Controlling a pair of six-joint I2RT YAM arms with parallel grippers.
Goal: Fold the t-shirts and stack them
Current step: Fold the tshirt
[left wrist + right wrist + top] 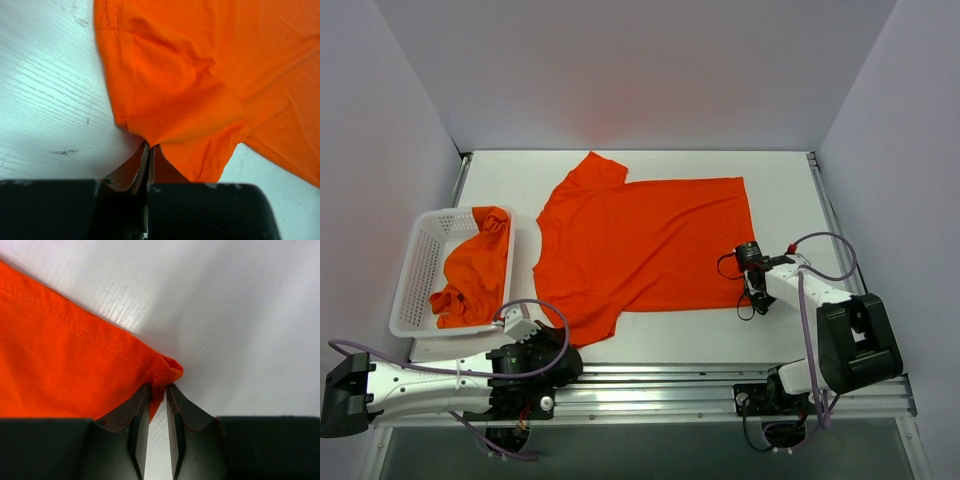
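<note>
One orange-red t-shirt (640, 245) lies spread flat on the white table, neck to the left and hem to the right. A second t-shirt (472, 272) lies crumpled in the white basket. My left gripper (563, 340) is shut on the edge of the near sleeve (190, 125); in the left wrist view the fingertips (142, 157) pinch the fabric at table level. My right gripper (752, 296) is at the shirt's near right hem corner (167, 370), and its fingers (137, 402) are closing on that bunched corner.
The white perforated basket (418, 270) stands at the table's left edge, beside the spread shirt. Bare white table (780, 190) lies to the right of and behind the shirt. Grey walls enclose three sides. A metal rail (660, 380) runs along the near edge.
</note>
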